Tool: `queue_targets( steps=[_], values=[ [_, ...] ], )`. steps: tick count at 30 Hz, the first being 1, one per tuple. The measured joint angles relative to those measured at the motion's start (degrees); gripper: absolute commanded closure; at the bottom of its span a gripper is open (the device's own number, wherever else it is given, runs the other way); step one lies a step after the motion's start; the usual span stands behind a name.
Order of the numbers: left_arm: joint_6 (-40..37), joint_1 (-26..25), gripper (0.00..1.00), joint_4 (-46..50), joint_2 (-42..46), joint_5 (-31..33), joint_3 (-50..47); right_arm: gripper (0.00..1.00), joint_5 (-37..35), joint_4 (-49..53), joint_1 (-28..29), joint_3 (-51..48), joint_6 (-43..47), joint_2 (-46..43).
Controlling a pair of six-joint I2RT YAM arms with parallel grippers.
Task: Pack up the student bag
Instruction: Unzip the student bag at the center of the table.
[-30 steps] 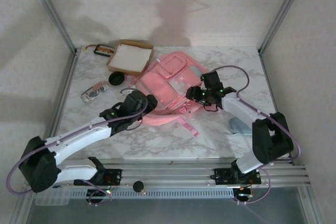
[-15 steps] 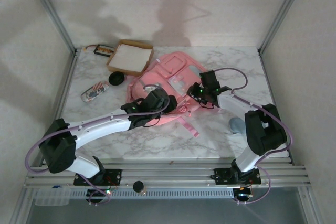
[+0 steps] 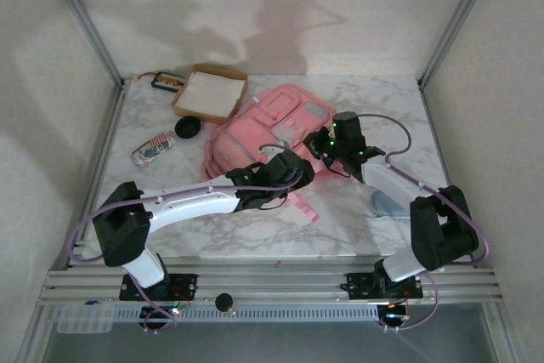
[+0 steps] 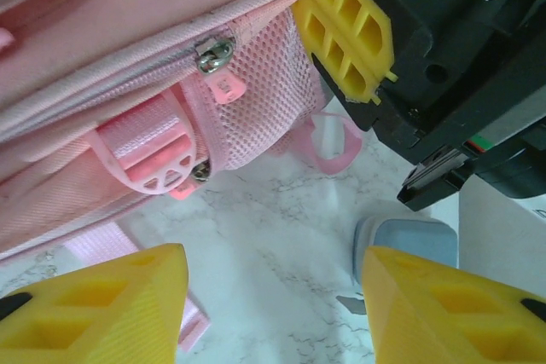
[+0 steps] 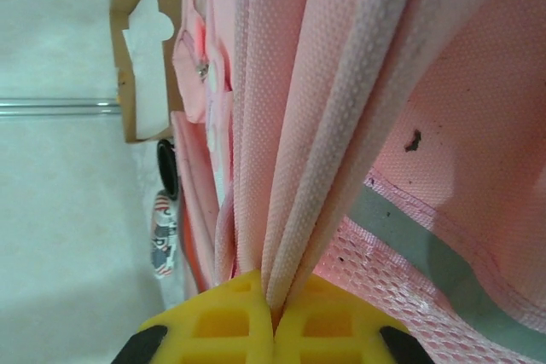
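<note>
Marble-patterned bench (image 3: 340, 227), pale walls on three sides. We note the bag (image 3: 263, 129) lying flat near the middle of the bench, directly ahead of both tools.

We record the right tool (image 5: 273, 317) as clamped on the bag. Its yellow fingers are pressed together on a fold of pink fabric at the bag's right edge, and the fold rises out between them.

We record the left tool (image 4: 273, 304) with its fingers apart, nothing between them, bare bench under the gap. It sits at the bag's near edge, just beside the right tool. Ahead-left of the left tool we see a zip pull (image 4: 213, 53), a mesh pocket (image 4: 264, 100) and a pink buckle (image 4: 149, 168).

A grey-blue object (image 4: 405, 245) lies on the bench just right of the left tool; we cannot tell what it is.

Beyond the bag, well away from both tools: a cardboard box (image 3: 210, 93), a black round item (image 3: 188, 127), a small striped item (image 3: 153, 149).
</note>
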State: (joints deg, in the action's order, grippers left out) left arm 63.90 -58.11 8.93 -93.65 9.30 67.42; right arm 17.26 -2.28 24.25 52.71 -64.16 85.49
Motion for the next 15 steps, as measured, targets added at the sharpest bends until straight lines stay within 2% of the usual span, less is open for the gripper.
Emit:
queue_targets(
  steps=[8, 15],
  values=[
    [3.0, 0.1, 0.52, -1.2, -0.3, 4.2, 0.3, 1.00, 1.0, -1.9, 0.0, -0.6, -3.0, -0.9],
    [4.3, 1.4, 0.53, -5.3, -2.0, 6.0, 0.2, 1.00, 1.3, -3.3, 0.0, -2.1, -4.1, -1.4]
  ],
)
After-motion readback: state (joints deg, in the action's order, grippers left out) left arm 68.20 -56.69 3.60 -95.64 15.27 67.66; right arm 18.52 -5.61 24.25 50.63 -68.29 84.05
